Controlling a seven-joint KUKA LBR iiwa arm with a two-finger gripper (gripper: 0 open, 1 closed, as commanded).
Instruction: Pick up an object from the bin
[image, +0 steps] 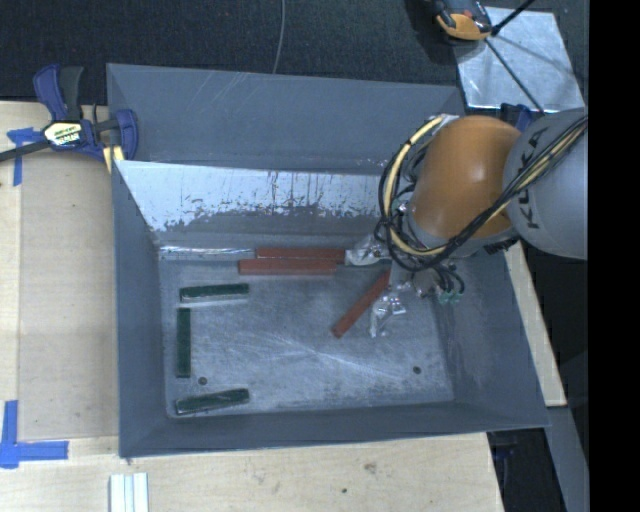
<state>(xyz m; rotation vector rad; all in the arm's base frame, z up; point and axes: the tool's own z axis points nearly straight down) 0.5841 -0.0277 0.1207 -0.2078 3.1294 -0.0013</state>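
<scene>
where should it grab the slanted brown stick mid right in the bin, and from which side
Probably its lower-left half, from straight above. The slanted brown stick lies flat on the bin floor with bare floor along both long sides, so closing across its narrow width fits. Its upper end is covered by the gripper.

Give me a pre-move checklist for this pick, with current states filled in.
1. Gripper at a target: ok, it is at the tilted brown stick in the bin's right part.
2. Stick gripped: cannot tell.
3. Long brown stick apart from the target: cannot tell, the wrist hides the tilted stick's upper end.
4. Three dark green sticks out of the way: ok, they lie far left.
</scene>
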